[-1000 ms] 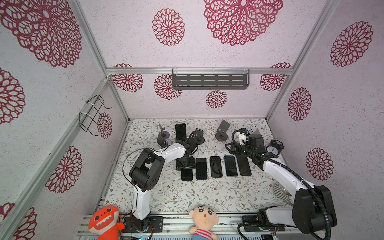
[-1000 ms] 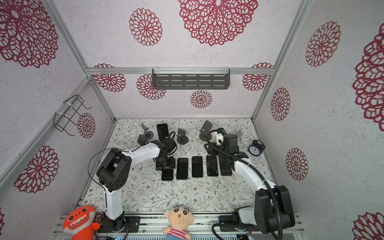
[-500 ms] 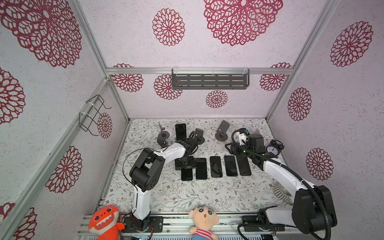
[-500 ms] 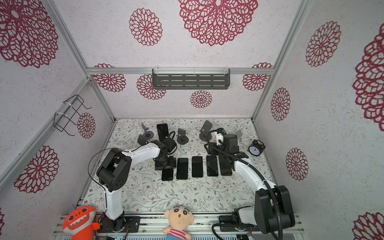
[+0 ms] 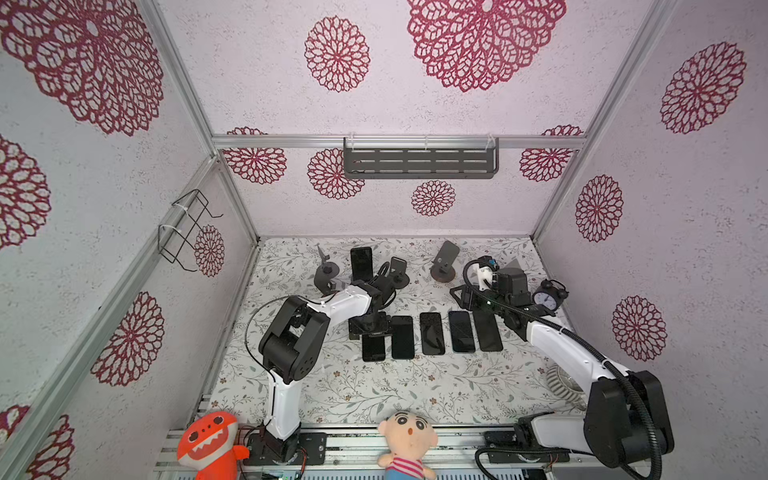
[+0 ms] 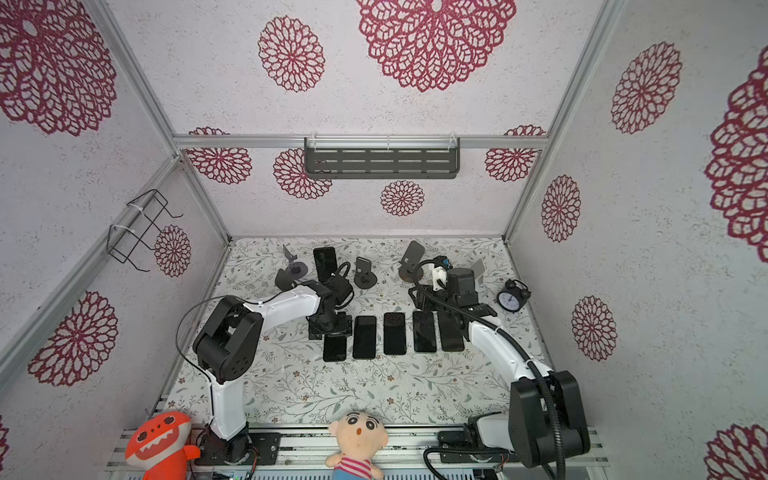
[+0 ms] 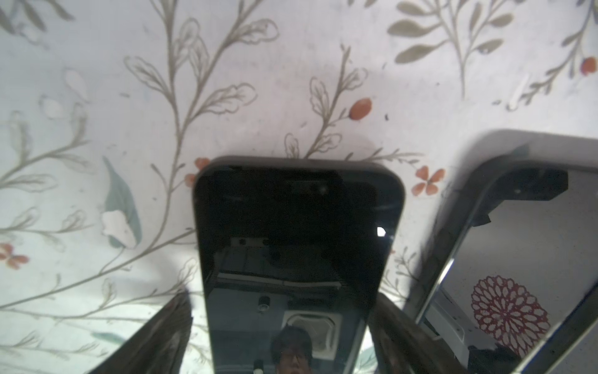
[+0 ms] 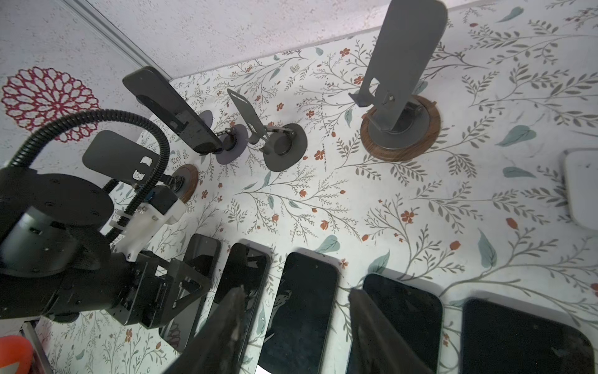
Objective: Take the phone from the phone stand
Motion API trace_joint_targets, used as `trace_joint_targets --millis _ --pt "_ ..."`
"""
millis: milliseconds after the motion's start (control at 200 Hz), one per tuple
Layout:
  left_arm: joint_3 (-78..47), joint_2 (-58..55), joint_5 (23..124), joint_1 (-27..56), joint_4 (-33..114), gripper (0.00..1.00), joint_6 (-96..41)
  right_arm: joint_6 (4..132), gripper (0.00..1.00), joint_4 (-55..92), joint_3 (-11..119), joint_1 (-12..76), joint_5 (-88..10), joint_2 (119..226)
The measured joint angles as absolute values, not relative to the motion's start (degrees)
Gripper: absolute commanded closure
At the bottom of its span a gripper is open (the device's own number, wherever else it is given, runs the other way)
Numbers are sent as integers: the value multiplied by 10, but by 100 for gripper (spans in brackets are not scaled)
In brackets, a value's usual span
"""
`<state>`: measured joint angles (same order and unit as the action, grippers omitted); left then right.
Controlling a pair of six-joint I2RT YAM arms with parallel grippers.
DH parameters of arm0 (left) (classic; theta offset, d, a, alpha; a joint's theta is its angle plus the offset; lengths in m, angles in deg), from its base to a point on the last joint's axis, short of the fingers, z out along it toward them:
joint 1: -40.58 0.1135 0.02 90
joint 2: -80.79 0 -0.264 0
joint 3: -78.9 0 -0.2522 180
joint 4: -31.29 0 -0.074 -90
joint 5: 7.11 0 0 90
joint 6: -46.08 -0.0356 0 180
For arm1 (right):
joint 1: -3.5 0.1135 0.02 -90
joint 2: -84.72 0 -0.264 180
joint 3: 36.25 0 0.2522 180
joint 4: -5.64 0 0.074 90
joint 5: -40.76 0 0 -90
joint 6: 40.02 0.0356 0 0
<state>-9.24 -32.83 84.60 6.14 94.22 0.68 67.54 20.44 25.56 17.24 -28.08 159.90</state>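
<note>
Saw the left gripper [image 7: 281, 298] spread its jaws wider over the last second and stand released, fingers [image 7: 161, 336] clear on either side of the leftmost phone [image 7: 297, 252], a strip of floral mat [image 7: 291, 81] showing on the one side. Found that phone lying flat at the left end of the near row, touching no stand. Judged this removal done, with only the lift-away left. Spotted a propped phone [image 5: 360, 262] at the far side, left of centre, leaning on its phone stand [image 8: 231, 152], and so judged the whole set not yet cleared. Caught the right gripper [image 8: 296, 291] hovering well up by the far ends of the right-hand phones, jaws apart and grasping nothing. Counted six phones: five flat side by side, one propped. Counted five stands plainly, four of them bare, plus a pale plate [image 6: 478, 268] half hidden behind the right arm, likely a sixth. Counted one alarm clock [image 5: 548, 296] at the right, and two toys at the near edge: an orange plush [image 5: 210, 442] and a doll [image 5: 407, 434].
</note>
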Motion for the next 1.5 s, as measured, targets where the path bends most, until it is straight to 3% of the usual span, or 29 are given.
trace_joint_targets --millis 425,866,1041,1236,1501 --pt "-88 -222 893 57 930 12 -19 674 44 204 256 172 -281 1598" --pt "-180 -61 1004 55 732 9 -69 671 44 205 244 172 -282 1583" --pt "-194 -71 1077 55 660 0 -88 671 44 206 240 172 -283 1574" --pt "-149 -127 1135 55 615 2 -125 670 44 211 240 172 -289 1560" --pt "-83 -184 1123 73 611 3 -140 661 44 223 240 172 -300 1542"
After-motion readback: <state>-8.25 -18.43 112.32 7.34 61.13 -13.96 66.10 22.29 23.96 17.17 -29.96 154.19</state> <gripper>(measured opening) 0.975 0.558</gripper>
